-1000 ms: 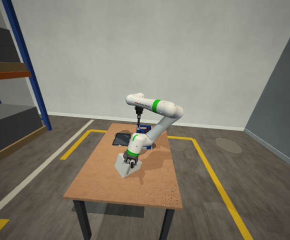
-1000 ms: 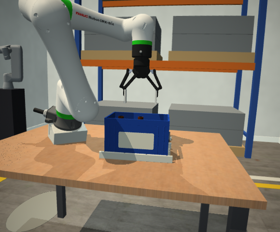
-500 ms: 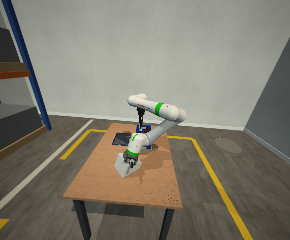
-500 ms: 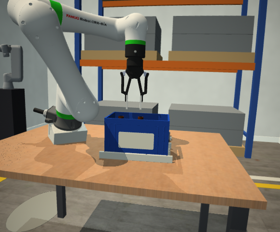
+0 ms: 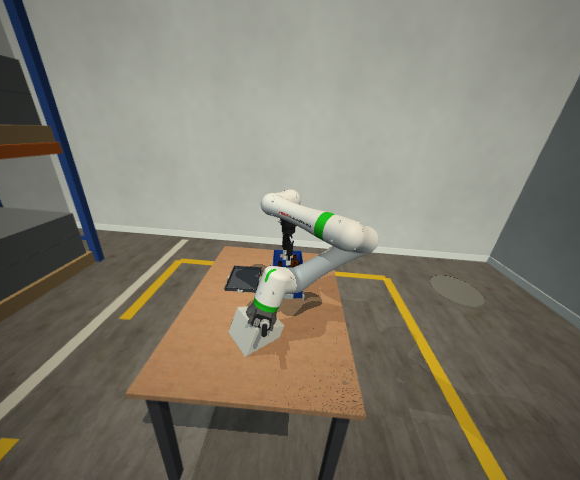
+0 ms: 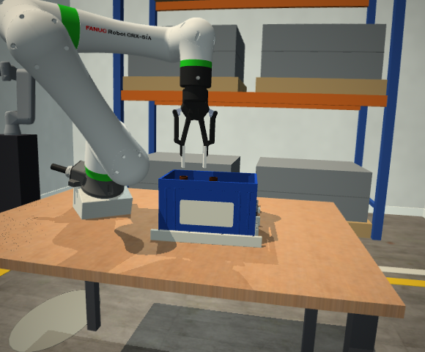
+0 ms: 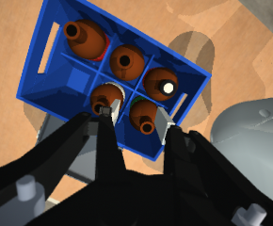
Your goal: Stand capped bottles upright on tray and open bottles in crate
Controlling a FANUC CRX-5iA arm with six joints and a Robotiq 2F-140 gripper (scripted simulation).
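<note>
A blue crate [image 6: 207, 202] stands on the table and holds several brown bottles in its compartments. In the wrist view the crate [image 7: 113, 80] shows one bottle with a white cap [image 7: 168, 87]. The bottles at the far corner [image 7: 72, 32], in the middle [image 7: 124, 60] and near the front [image 7: 147, 126] have open necks. Another bottle [image 7: 101, 105] is partly hidden behind a finger. The dark tray [image 5: 242, 279] lies flat beside the crate. My gripper [image 6: 193, 162] hangs just above the crate's rim, pointing down, fingers partly apart with nothing between them.
The robot's base [image 6: 101, 200] stands on the table to the left of the crate. Shelving with grey boxes [image 6: 319, 56] stands behind the table. A pale strip [image 6: 205, 237] shows in front of the crate.
</note>
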